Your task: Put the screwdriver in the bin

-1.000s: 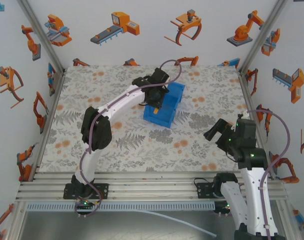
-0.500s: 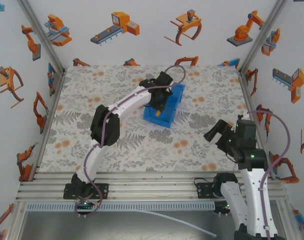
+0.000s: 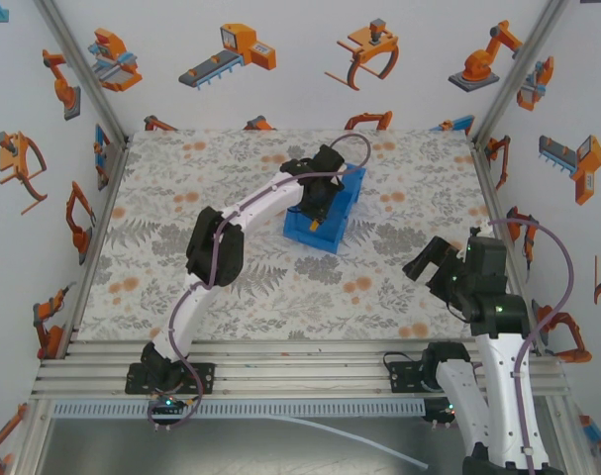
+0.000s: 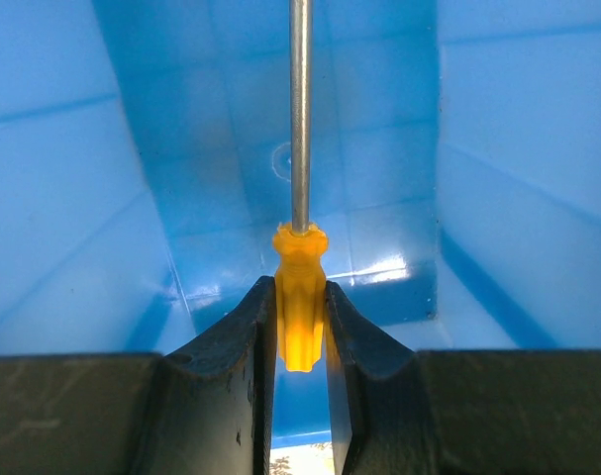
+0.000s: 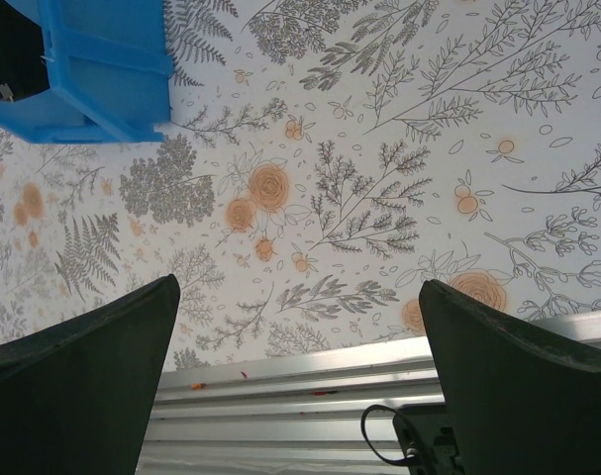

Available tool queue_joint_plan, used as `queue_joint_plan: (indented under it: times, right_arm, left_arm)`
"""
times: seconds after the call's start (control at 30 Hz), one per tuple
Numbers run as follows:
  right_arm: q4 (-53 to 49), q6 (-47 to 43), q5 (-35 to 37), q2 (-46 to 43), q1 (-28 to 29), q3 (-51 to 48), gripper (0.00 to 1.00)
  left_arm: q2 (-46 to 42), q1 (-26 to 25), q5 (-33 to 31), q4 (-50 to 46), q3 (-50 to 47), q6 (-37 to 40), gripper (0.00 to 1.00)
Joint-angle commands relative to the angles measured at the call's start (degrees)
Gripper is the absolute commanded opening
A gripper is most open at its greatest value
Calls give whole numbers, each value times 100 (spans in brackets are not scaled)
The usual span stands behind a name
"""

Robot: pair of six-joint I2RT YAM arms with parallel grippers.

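Pinching the screwdriver (image 4: pixel 300 198) by its orange-yellow handle, my left fingers (image 4: pixel 263 317) press on it from both sides. The collar end of the handle sticks out just past the tips. The thin metal shaft runs straight up the left wrist view and leaves at the top edge, so the tip is cut off. Blue walls of the bin (image 4: pixel 72 198) sit on every side there: the screwdriver is inside the bin, held in my grip, not lying down. Can't tell if the tip touches the bin floor or wall.

Top view: my left arm (image 3: pixel 250 203) reaches out across the desk (image 3: pixel 260 287) to the bin (image 3: pixel 351 193). It sits on the floral mat (image 3: pixel 181 198), right of centre, toward the far side. The left fingers (image 3: pixel 317 208) are dipped into its open top. The screwdriver's handle is just a small orange-yellow spot from up there.

My right fingers (image 3: pixel 425 263) are spread wide with nothing between them, hovering over the near right part of the desk, well apart from the bin.

Right wrist view: the right fingers (image 5: pixel 132 346) show dark at the two bottom corners, with the mat (image 5: pixel 379 148) in the gap between. The metal rail (image 5: pixel 280 396) of the desk's near edge is below. The bin (image 5: pixel 102 69) is in the top left corner.
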Motion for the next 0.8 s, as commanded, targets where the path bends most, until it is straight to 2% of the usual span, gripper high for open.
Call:
queue_joint_plan:
  times: [0.0,0.37,0.53,0.77]
  right_arm:
    - [-63,-51,36,-5,25,-2,99]
    - [-63,-60,53,13,25,-19,99]
    - [-63,-66,66,24,26,-19,99]
    - [-63,-67,48,48,25,-10,99]
  left_arm:
    - [167,-23,107,-74,228,172,24]
    - [323,-51,160,-69,252,215,28]
    - [371,-75,150,-65,305,318,36]
    - [337,-67,46,-69,344,445,41]
